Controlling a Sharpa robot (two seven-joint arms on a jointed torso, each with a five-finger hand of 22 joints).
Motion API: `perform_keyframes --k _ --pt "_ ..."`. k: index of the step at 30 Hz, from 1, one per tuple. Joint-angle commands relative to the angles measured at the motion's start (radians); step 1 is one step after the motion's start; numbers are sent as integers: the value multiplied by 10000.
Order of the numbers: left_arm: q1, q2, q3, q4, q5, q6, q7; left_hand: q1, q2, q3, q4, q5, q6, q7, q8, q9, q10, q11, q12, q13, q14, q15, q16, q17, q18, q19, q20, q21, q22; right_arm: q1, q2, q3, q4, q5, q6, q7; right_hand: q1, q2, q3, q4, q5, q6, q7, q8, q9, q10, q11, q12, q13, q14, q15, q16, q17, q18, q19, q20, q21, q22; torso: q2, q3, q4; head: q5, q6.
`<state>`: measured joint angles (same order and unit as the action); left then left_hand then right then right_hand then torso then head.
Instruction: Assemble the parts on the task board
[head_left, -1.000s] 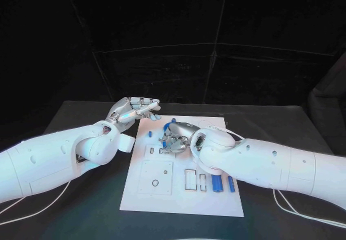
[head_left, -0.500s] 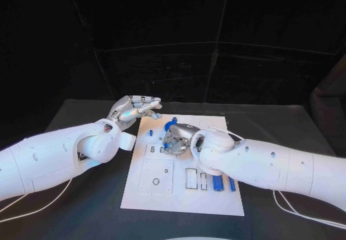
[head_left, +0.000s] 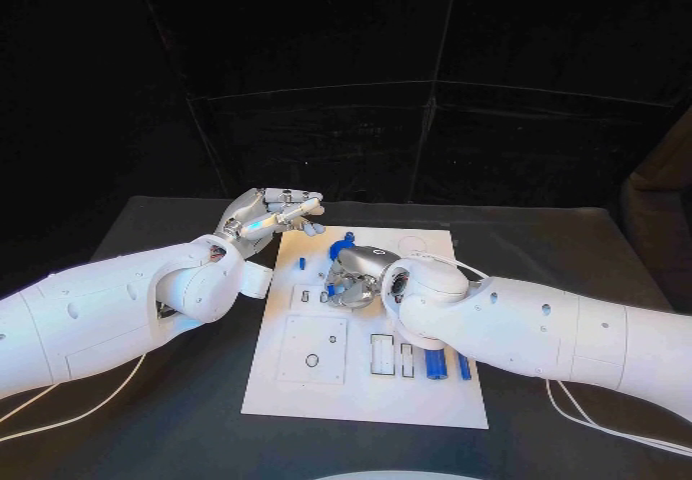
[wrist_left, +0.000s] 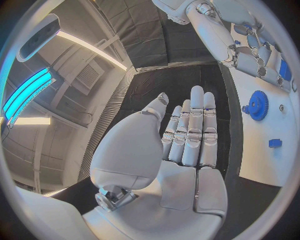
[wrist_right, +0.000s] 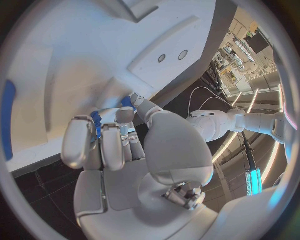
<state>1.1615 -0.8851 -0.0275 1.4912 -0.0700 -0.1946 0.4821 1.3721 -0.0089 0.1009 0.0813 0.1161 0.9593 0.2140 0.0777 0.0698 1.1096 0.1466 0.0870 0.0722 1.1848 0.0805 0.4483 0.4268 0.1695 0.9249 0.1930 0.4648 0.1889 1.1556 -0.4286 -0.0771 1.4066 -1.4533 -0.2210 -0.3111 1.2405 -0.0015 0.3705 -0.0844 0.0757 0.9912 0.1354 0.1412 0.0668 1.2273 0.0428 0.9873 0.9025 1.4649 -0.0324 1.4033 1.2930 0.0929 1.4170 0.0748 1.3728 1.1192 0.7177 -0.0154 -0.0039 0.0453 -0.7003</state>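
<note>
The white task board (head_left: 361, 400) lies mid-table. My right hand (head_left: 356, 278) hovers over its middle with fingers curled down, pinching a small blue part (wrist_right: 97, 124). A blue gear (head_left: 342, 245) stands just beyond that hand, also seen as the gear (wrist_left: 256, 105) in the left wrist view. My left hand (head_left: 274, 214) hovers above the table by the board's far left corner; its fingers (wrist_left: 190, 130) lie straight and hold nothing. A short blue peg (head_left: 302, 266) stands near the board's left edge.
Two blue cylinders (head_left: 434, 362) (head_left: 463, 366) lie in slots at the board's near right, beside empty white slots (head_left: 382, 355). A square recessed plate (head_left: 312, 352) with holes sits at the near left. Black table surrounds the board.
My left hand has stayed in place by the board's far corner. My right hand stays over the board's middle with the blue part.
</note>
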Motion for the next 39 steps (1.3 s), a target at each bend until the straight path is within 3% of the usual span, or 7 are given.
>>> perform_keyframes --k 1,8,28,39 --pt "17 21 4 7 -16 115 -74 24 78 -22 -58 -26 23 41 -34 13 -30 20 -49 16 -75 -15 -50 17 124 -89 -6 -57 -15 -56 -37 -52 -36 -85 346 -47 -41 -59 47 -7 62 55 12 45 14 -56 11 -59 -20 511 -19 -3 -12 -113 -38 -53 -3 -15 -4 -4 -5 -10 -19" --pt "16 28 4 8 -16 140 -75 34 79 -14 -71 -26 27 40 -37 14 -27 19 -53 17 -75 -16 -62 29 126 -93 -5 -57 -17 -70 -124 -56 3 -90 501 -84 -131 -276 16 -59 88 -64 58 -55 -4 -250 46 -335 -308 494 5 -44 -59 -98 -83 -37 -59 -113 -9 -6 -7 -11 -43" --pt "15 22 4 -18 -16 160 -95 34 79 -14 -71 -26 27 40 -37 14 -27 19 -53 17 -75 -16 -62 29 126 -93 -5 -57 -17 -88 -136 -57 62 -90 426 -179 -330 -542 -113 -58 269 -355 129 -243 -11 -424 113 -620 -621 466 60 -122 -139 -76 -140 12 -141 -244 -4 -9 -2 -14 -74" --pt "15 37 4 -39 -16 172 -108 39 82 -9 -78 -25 29 40 -39 15 -26 19 -56 17 -76 -16 -70 37 127 -96 -4 -57 -19 -93 -103 -57 89 -140 -40 -97 -540 -764 -590 74 248 -1034 217 -557 -14 -483 209 -670 -745 465 135 -149 -136 -69 -152 78 -191 -300 -3 -6 5 -47 -80"
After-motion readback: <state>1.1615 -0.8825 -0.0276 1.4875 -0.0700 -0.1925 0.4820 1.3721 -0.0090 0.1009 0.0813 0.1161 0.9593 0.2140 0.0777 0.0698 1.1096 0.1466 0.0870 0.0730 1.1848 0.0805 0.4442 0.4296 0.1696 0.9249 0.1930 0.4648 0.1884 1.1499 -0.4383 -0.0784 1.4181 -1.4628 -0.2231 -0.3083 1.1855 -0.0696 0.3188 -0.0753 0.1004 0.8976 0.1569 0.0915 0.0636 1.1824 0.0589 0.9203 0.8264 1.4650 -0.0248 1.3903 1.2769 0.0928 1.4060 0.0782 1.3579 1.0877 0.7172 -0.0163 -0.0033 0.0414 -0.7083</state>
